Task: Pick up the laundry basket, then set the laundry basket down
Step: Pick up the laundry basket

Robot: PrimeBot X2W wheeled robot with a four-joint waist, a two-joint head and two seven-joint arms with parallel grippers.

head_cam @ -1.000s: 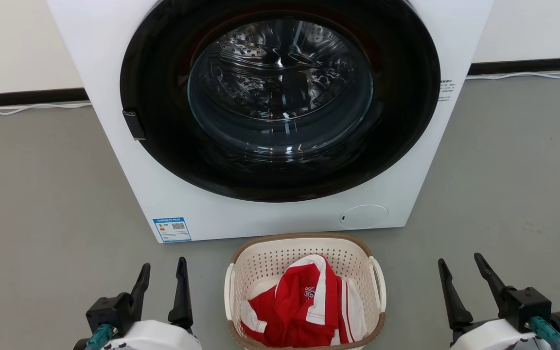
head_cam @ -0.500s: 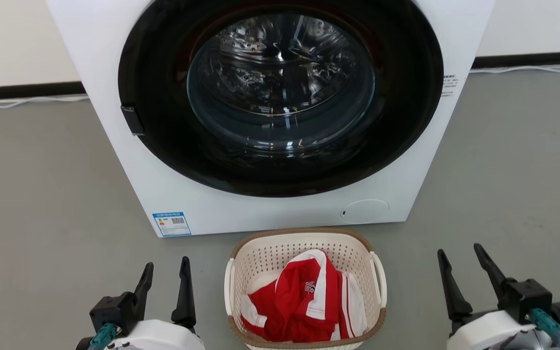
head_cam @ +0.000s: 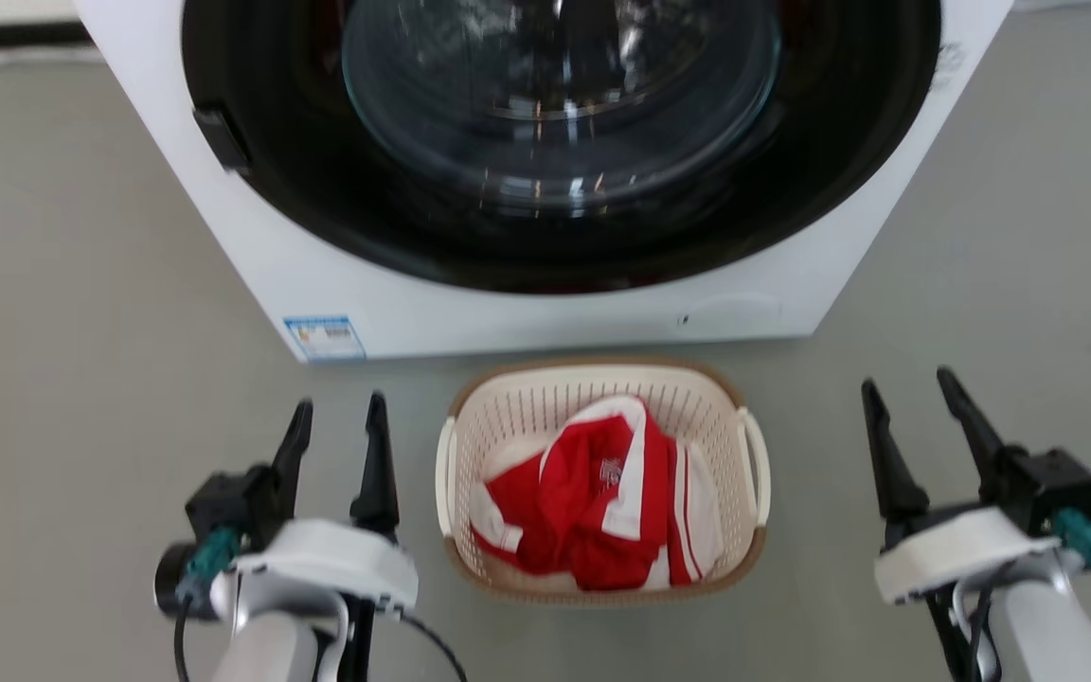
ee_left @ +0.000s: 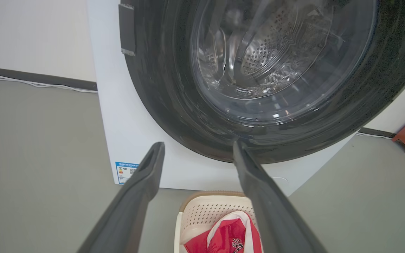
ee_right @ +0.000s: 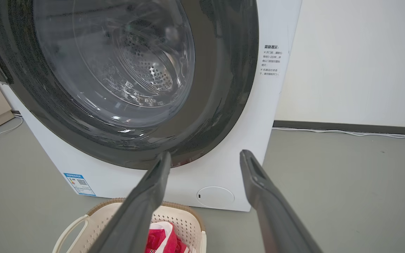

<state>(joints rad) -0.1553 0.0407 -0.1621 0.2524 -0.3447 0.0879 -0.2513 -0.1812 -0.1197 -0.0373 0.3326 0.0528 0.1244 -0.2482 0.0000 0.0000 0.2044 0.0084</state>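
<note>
Grey floor [head_cam: 72, 284] spreads across the room. At its far side stands a white washing machine [head_cam: 508, 322], its round, dark-framed glass door [head_cam: 555, 95] facing the robot.

At the left, the left fingers [head_cam: 378, 464] point toward the machine. They are spread apart and released, grasping nothing, over the floor. Beyond them a blue label [head_cam: 325, 338] sits at the machine's lower left corner.

In the middle, the laundry basket [head_cam: 527, 407] rests on the floor just in front of the machine, between the two arms and apart from both. Its brown rim looks level, and its white loop handles [head_cam: 760, 469] stick out on either side. A crumpled red and white garment [head_cam: 593, 502] lies inside it.

At the right, the right fingers [head_cam: 886, 459] also point toward the machine. They are spread wide, released and empty, clear of the basket's right handle.

In the right wrist view, a small printed notice [ee_right: 271, 59] shows on the machine's front, right of the door. A white cable [ee_right: 346, 133] runs along the dark skirting at the foot of the pale wall.
</note>
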